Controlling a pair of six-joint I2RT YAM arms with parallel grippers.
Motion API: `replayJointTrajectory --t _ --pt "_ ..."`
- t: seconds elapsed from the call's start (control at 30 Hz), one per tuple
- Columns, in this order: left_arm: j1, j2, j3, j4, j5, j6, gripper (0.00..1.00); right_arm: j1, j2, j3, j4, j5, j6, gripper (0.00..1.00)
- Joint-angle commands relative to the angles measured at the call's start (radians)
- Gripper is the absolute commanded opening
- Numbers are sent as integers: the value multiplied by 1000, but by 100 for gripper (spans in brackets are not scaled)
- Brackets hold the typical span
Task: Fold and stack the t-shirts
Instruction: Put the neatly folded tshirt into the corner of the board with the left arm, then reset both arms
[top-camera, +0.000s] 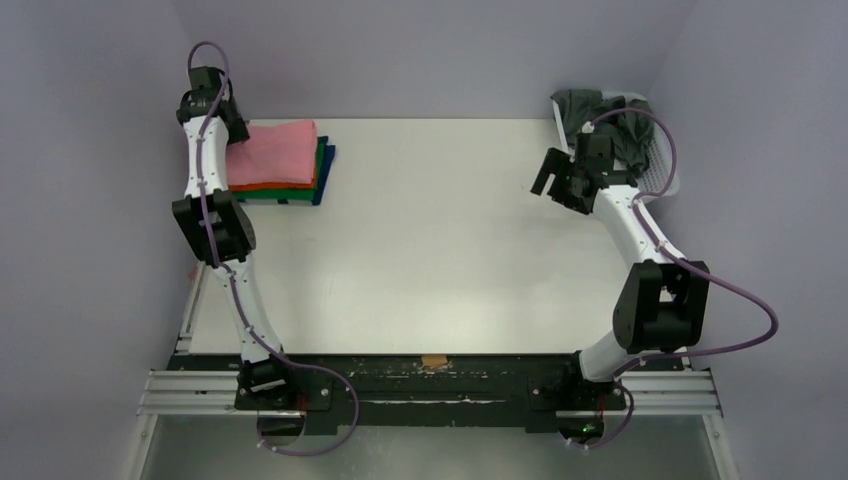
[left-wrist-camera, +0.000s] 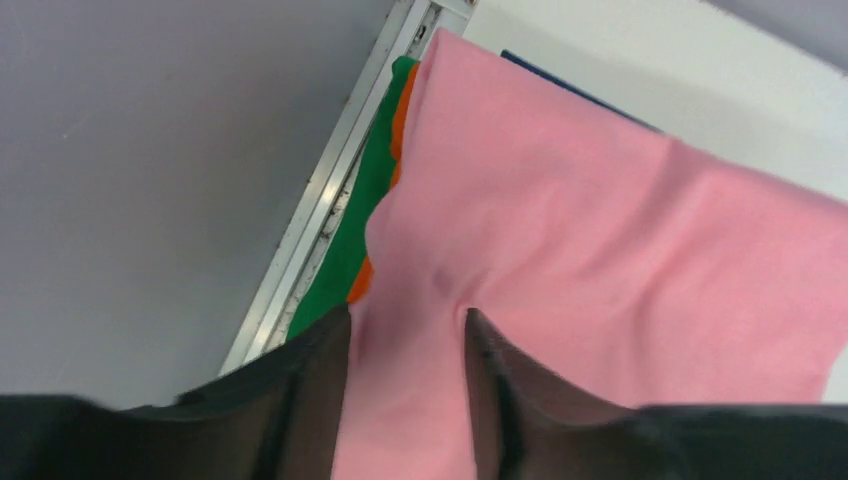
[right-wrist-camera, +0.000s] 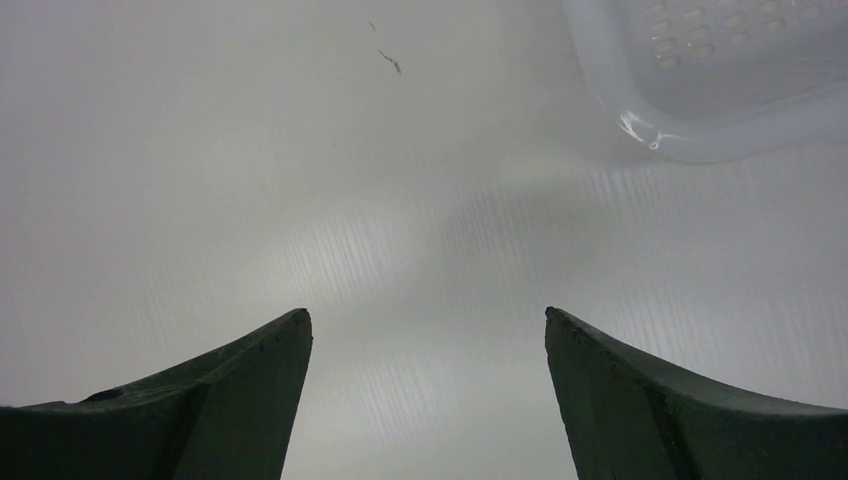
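Left gripper (left-wrist-camera: 410, 325) is at the far-left corner of the table (top-camera: 430, 250), over the folded stack. Its fingers (left-wrist-camera: 315, 385) are partly apart with a raised ridge of the pink t-shirt (left-wrist-camera: 600, 250) running between them and touching both inner faces. Can't tell if that ridge is actually pinched or just lying in the gap. Pink is the top of the stack. The orange t-shirt (left-wrist-camera: 405, 110) sits under it, then the green t-shirt (left-wrist-camera: 350, 240), with a dark blue cloth (top-camera: 322, 178) edge showing at the bottom on the right side. The stack lies right against the table's left edge rail (left-wrist-camera: 320, 200). Right gripper (right-wrist-camera: 428, 315) has its jaws wide apart with nothing between them, hanging above bare table just beside the corner of the white basket (right-wrist-camera: 640, 100) at far right. The dark grey t-shirt (top-camera: 600, 110) is bunched in that basket, unfolded, part of it draped over the rim.
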Motion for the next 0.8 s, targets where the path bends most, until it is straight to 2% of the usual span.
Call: replayJointTrajectory --t 0.0,0.03,0.07,0.23,0.3,0.37,0.47,0.5,0.63,0.7,0.77 --pt "-3 -24 10 78 -33 -16 67 1 -10 50 2 -4 3 84" --pt "-2 -29 16 77 -52 -16 90 1 -10 51 2 -4 3 84" --pt "-2 -38 26 73 -73 -20 99 0 -9 50 2 -3 3 84" --pt "-3 -124 10 64 -121 -41 100 1 -15 54 1 2 3 85" --pt "-3 -173 -6 35 -118 -102 100 1 -26 55 1 11 2 85" --pt "-2 -240 -42 -3 -71 -174 100 1 -42 57 -11 50 -4 87" --pt "-3 -389 -161 -2 73 -255 100 1 -85 46 -18 115 -8 89" --pt "-4 -442 -211 5 117 -283 100 1 -113 36 -13 129 -8 92" --pt "-22 -710 -574 110 236 -390 100 0 -206 -20 -17 197 -6 99" --pt "-70 -860 -787 215 281 -406 100 0 -268 -78 1 226 3 99" --pt "-151 -1001 -959 268 243 -404 100 0 -333 -141 25 225 13 99"
